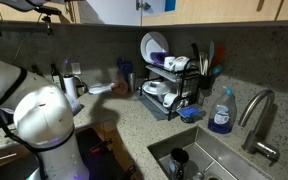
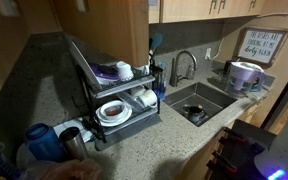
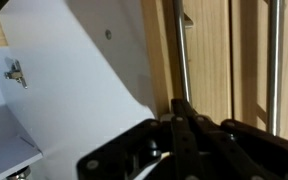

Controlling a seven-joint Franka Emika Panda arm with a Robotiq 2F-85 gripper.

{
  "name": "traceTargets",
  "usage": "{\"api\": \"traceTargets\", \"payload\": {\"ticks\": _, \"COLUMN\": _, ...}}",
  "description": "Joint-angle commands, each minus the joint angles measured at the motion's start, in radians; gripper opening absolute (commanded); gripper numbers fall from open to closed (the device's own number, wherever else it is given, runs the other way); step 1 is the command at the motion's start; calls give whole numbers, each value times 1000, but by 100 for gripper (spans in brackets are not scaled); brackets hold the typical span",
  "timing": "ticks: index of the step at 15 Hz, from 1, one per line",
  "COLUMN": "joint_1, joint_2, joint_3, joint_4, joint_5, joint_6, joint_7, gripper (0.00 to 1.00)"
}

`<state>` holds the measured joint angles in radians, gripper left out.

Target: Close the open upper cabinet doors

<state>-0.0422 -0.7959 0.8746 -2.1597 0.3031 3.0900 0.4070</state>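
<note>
In the wrist view an open upper cabinet door (image 3: 84,70) swings out at the left. It shows its white inner face and a metal hinge (image 3: 17,72). To the right are closed honey-brown doors (image 3: 209,50) with long metal bar handles (image 3: 181,50). My gripper (image 3: 184,108) is dark, its fingers pressed together, with the tips right at the open door's edge. I cannot tell whether they touch it. In an exterior view the open door (image 2: 104,30) hangs as a large wooden panel above the dish rack (image 2: 119,95). The gripper itself is at the top-left edge of the first exterior view and out of view in the second.
The dish rack (image 1: 169,85) holds plates and cups on the speckled counter (image 1: 124,125). A sink (image 1: 209,160) with faucet (image 1: 256,110) and a blue soap bottle (image 1: 221,112) lie beside it. The white arm (image 1: 44,120) rises at the left. A pitcher (image 2: 244,75) stands beyond the sink.
</note>
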Motion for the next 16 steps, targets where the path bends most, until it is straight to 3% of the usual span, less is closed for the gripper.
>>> {"api": "traceTargets", "payload": {"ticks": 1, "joint_1": -54, "joint_2": -25, "joint_3": 14, "joint_4": 12, "joint_5": -43, "joint_6": -28, "joint_7": 29, "gripper": 0}}
{"api": "traceTargets", "payload": {"ticks": 7, "joint_1": -71, "joint_2": -78, "joint_3": -9, "joint_4": -5, "joint_5": -57, "joint_6": -53, "joint_7": 26, "gripper": 0}}
{"api": "traceTargets", "payload": {"ticks": 16, "joint_1": -63, "joint_2": -218, "joint_3": -110, "joint_4": -77, "joint_5": -70, "joint_6": -180, "joint_7": 27, "gripper": 0}}
